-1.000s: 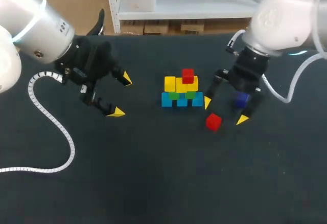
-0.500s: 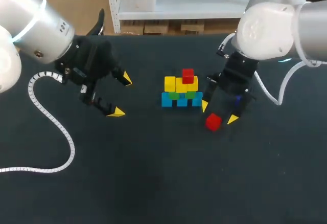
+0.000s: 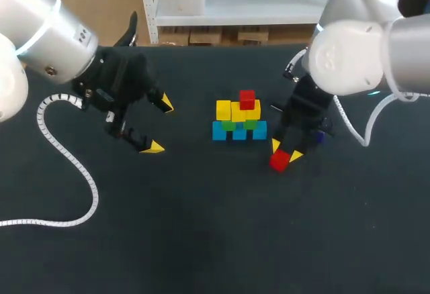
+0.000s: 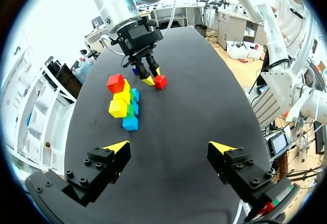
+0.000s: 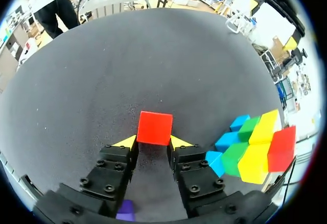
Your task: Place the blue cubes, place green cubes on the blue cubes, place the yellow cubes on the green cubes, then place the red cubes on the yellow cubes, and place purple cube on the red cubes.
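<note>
Loose red cube (image 5: 154, 128) lies near stack (image 5: 253, 147); purple cube (image 5: 125, 211) apart.

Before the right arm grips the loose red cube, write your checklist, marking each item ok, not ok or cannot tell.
1. Loose red cube centred ahead of right gripper: ok.
2. Right gripper down around it: not ok, cube lies ahead of the tips.
3. Stack standing upright: ok.
4. Bare yellow cube top beside stacked red cube: ok.
5. Left gripper clear of stack: ok.
</note>
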Robot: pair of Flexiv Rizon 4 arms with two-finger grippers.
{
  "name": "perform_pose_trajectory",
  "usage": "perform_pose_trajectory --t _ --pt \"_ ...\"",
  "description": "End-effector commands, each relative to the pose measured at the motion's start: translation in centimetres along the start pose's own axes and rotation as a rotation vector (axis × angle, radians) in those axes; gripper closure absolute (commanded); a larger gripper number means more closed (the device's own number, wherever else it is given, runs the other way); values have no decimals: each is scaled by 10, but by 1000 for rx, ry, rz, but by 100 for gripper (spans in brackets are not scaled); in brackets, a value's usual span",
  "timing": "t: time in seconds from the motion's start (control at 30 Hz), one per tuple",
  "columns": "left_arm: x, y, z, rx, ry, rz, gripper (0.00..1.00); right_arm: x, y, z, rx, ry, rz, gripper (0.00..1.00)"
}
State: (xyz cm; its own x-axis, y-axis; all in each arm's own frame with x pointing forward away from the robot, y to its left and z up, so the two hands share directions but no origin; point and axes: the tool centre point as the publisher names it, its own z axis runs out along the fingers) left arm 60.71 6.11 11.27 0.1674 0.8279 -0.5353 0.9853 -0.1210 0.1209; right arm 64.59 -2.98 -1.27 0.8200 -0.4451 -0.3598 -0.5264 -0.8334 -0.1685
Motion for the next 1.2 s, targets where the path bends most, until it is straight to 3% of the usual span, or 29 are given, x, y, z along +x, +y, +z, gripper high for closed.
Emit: perform_pose_trajectory --t 0.03,0.3,0.53,0.9,1.2 --pt "0 1 0 1 -1 2 0 -1 4 0 17 13 27 100" --pt "0 1 0 1 -1 2 0 -8 0 -12 31 41 95 100" --pt "0 1 0 1 -1 2 0 -33 -16 -17 29 77 176 100" --pt "0 1 0 1 -1 2 0 -74 -31 -2 49 98 368 100" --pt "0 1 0 1 -1 2 0 -103 -32 21 22 105 417 100"
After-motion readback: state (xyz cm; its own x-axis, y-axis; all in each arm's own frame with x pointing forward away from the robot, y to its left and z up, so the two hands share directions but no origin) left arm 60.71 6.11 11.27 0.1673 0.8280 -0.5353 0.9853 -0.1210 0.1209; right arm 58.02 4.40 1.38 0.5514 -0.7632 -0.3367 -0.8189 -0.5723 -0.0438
